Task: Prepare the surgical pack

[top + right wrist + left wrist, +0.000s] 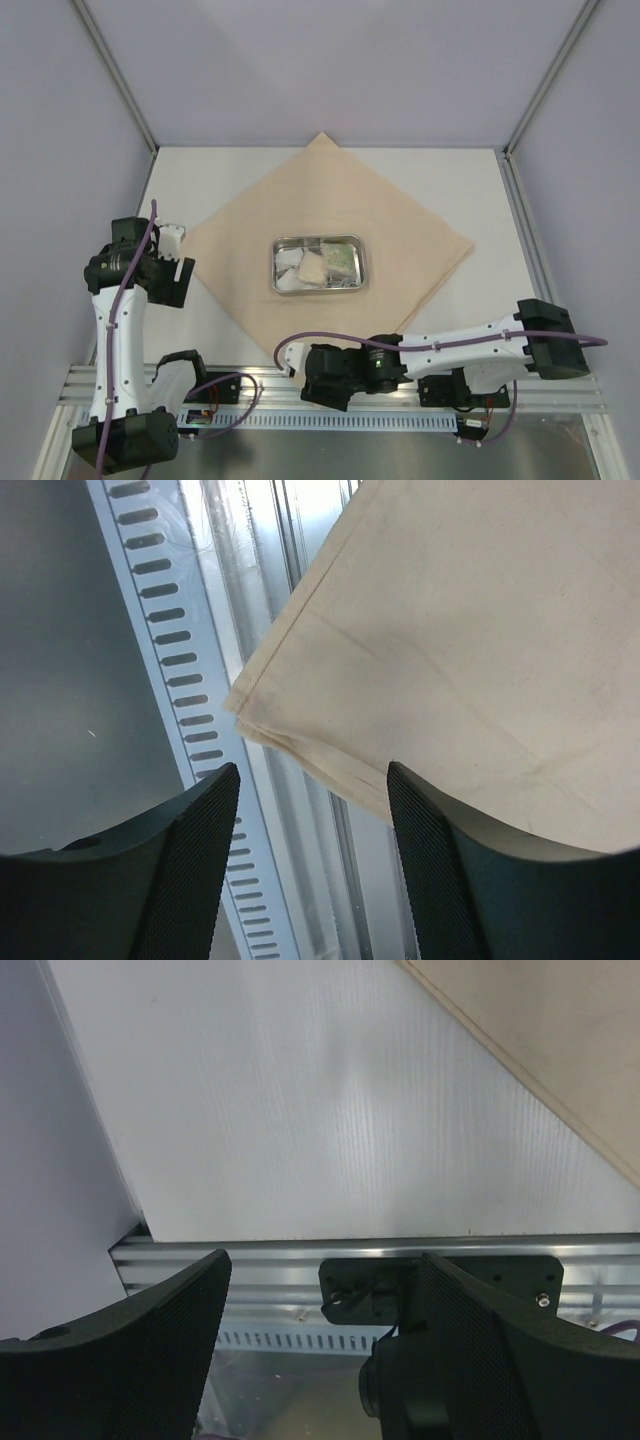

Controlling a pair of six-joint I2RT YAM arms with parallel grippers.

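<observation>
White table (460, 190) is enclosed by plain grey walls (330, 70) w/ alu posts (115, 70) at the far corners. A slotted alu rail (560, 398) runs along the 6 o'clock edge. Beige cloth (300, 200) is spread flat as a diamond at centre. Steel tray (320, 239) is set on its middle, w/ white gauze (292, 272) inside. Left gripper (323, 1256) is held at 9 o'clock over bare table, jaws wide apart, nothing gripped. Right gripper (312, 767) is held at 6 o'clock by the cloth's near corner, jaws apart, corner not clamped.

Beige cloth (410, 225); shiny silver tray (274, 266); white gauze (289, 281); white ribbed table (470, 185).
</observation>
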